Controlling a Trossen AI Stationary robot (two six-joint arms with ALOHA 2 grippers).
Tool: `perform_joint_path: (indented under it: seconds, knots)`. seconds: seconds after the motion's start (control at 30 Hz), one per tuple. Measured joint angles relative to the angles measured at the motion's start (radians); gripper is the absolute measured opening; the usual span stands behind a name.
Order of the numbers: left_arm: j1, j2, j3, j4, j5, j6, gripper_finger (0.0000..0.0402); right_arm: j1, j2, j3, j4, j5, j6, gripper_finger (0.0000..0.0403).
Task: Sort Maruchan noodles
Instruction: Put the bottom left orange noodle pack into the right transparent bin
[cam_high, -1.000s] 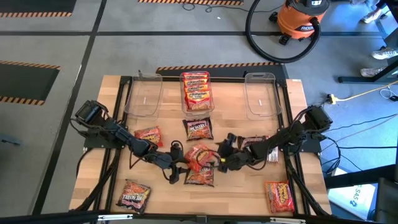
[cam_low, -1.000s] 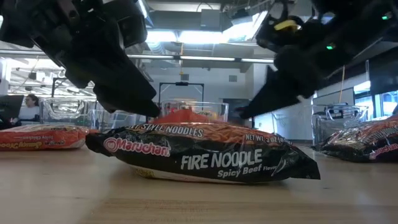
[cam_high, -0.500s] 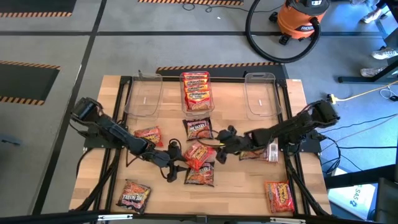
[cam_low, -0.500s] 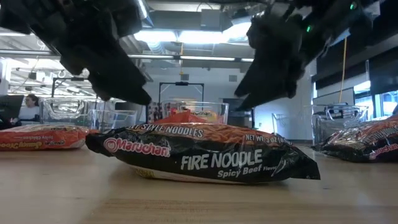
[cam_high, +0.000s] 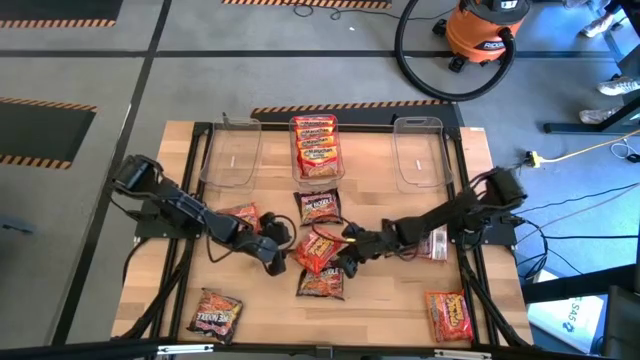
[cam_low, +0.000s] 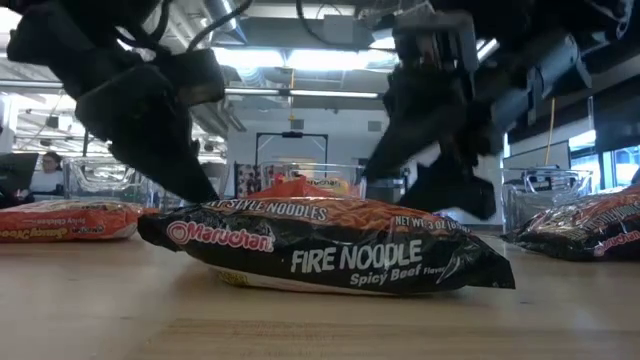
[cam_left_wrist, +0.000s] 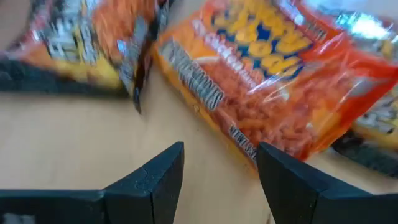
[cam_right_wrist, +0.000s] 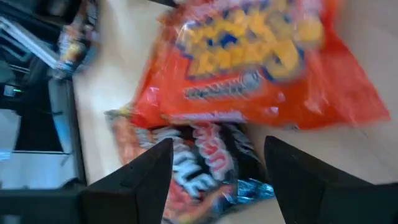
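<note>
Now your left pincer (cam_high: 272, 262) is hovering spread at nine o'clock of the orange packet (cam_high: 318, 250). Your right pincer (cam_high: 343, 263) is hovering spread at three o'clock of it.

The table (cam_high: 400, 300) is pale, matt wood planking inside a black metal frame (cam_high: 190, 190). Three tubs (cam_high: 418, 155) are clear, smooth plastic. The noodle packets (cam_low: 330, 250) are glossy crinkled plastic film. Both grippers' fingers (cam_left_wrist: 158, 177) look like matt black plastic.
</note>
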Motion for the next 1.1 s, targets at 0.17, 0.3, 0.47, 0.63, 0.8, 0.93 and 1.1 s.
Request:
perform_joint_path:
  seconds: [0.17,0.3,0.47,0.63,0.8,0.93,1.1]
  knots:
    - [-0.002,0.076,0.001,0.171,0.089,-0.018,0.0195,-0.049,0.035,0.000,0.007,-0.026,0.006,0.0230]
    - [-0.014,0.115,-0.001,0.269,0.102,-0.014,0.0195,-0.107,0.033,-0.001,0.011,-0.055,-0.024,0.0230]
    - [-0.012,0.125,0.000,0.282,0.094,-0.019,0.0195,-0.160,0.028,-0.001,0.012,-0.131,-0.063,0.0230]
    - [-0.011,0.120,0.002,0.295,0.103,-0.018,0.0195,-0.209,-0.019,0.001,-0.070,-0.351,-0.107,0.0230]
    - [-0.011,0.117,0.002,0.296,0.112,-0.017,0.0195,-0.240,-0.109,0.001,-0.231,-0.498,-0.151,0.0230]
    - [-0.011,0.117,0.002,0.294,0.103,-0.004,0.0195,-0.241,-0.115,0.001,-0.216,-0.513,-0.154,0.0237]
    - [-0.007,0.117,0.002,0.293,0.100,0.011,0.0195,-0.211,-0.055,0.001,-0.149,-0.408,-0.097,0.0297]
